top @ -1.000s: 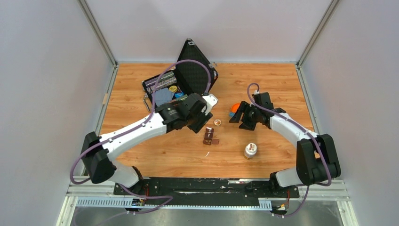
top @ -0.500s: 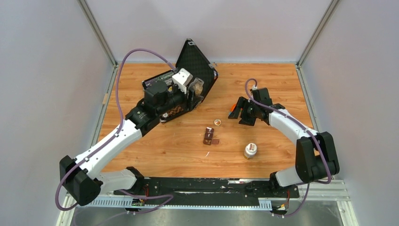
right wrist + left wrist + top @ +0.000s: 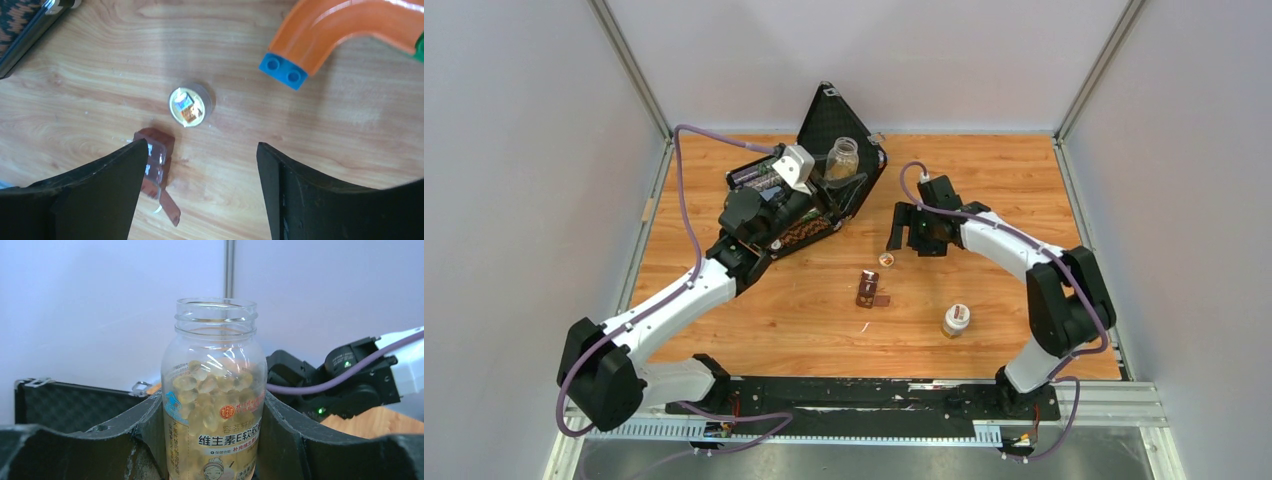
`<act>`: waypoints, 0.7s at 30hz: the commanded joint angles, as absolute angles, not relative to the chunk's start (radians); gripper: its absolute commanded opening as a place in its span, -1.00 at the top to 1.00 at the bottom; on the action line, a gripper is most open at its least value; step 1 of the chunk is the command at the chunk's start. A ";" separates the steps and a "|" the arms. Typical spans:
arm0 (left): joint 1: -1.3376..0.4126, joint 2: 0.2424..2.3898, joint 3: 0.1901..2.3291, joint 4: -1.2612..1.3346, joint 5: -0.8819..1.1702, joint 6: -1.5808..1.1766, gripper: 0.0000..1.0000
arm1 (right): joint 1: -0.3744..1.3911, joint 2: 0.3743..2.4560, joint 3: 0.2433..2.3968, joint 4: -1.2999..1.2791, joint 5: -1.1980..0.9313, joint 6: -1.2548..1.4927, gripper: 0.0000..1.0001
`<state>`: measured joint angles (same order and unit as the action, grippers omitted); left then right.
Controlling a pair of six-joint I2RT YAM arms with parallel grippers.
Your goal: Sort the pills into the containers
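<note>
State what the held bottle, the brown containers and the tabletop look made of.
Bottle: clear and glossy, with the pills visible through it; glass or clear plastic, cannot tell which. Containers: dark brown plastic, slightly translucent, with shiny edges. Tabletop: printed or real wood grain with a low sheen; solid wood or laminate is unclear.

Over 1 s the left claw [image 3: 213, 412] has swung from the middle of the bench toward 11 o'clock and lifted. The open pill bottle [image 3: 842, 157] clamped in it, low against the black case [image 3: 829, 125] 0.5 s ago, now stands upright before the raised lid. The right claw [image 3: 201, 155], jaws spread, has slid toward 9 o'clock off the orange curved piece [image 3: 325, 30]. It now hangs just beside the small round cap [image 3: 189, 104], short of the containers [image 3: 156, 160].
</note>
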<state>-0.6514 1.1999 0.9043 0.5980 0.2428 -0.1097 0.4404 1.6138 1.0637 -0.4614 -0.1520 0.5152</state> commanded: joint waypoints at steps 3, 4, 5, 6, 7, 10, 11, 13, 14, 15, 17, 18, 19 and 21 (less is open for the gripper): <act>-0.641 1.197 0.935 0.695 0.108 -0.119 1.00 | 0.498 1.713 1.224 -0.541 -0.017 0.385 -0.74; -0.640 1.197 0.935 0.678 0.102 -0.121 1.00 | 0.509 1.728 1.241 -0.549 -0.004 0.372 -0.77; -0.638 1.195 0.934 0.670 0.096 -0.122 1.00 | 0.518 1.743 1.255 -0.559 -0.001 0.360 -0.78; -0.637 1.192 0.934 0.653 0.092 -0.122 1.00 | 0.532 1.759 1.263 -0.565 -0.001 0.352 -0.78; -0.636 1.189 0.929 0.647 0.075 -0.124 1.00 | 0.543 1.770 1.272 -0.567 0.025 0.341 -0.79; -0.633 1.161 0.902 0.635 0.056 -0.105 1.00 | 0.580 1.795 1.287 -0.570 0.063 0.331 -0.76; -0.630 1.152 0.894 0.635 0.048 -0.105 1.00 | 0.590 1.803 1.295 -0.575 0.065 0.336 -0.73; -0.626 1.111 0.867 0.640 0.049 -0.111 1.00 | 0.604 1.823 1.315 -0.593 0.078 0.370 -0.64; -0.624 1.102 0.844 0.650 0.047 -0.115 1.00 | 0.608 1.833 1.321 -0.597 0.083 0.385 -0.58; -0.620 1.085 0.833 0.658 0.044 -0.126 1.00 | 0.609 1.846 1.330 -0.609 0.091 0.406 -0.54; -0.613 1.054 0.817 0.652 0.044 -0.145 1.00 | 0.610 1.872 1.373 -0.670 0.112 0.446 -0.44; -0.612 1.042 0.808 0.641 0.052 -0.143 1.00 | 0.611 1.874 1.371 -0.675 0.120 0.457 -0.42; -0.612 1.021 0.800 0.640 0.053 -0.139 1.00 | 0.611 1.877 1.362 -0.660 0.125 0.460 -0.42; -0.611 0.989 0.766 0.649 0.029 -0.137 1.00 | 0.612 1.891 1.356 -0.657 0.138 0.470 -0.40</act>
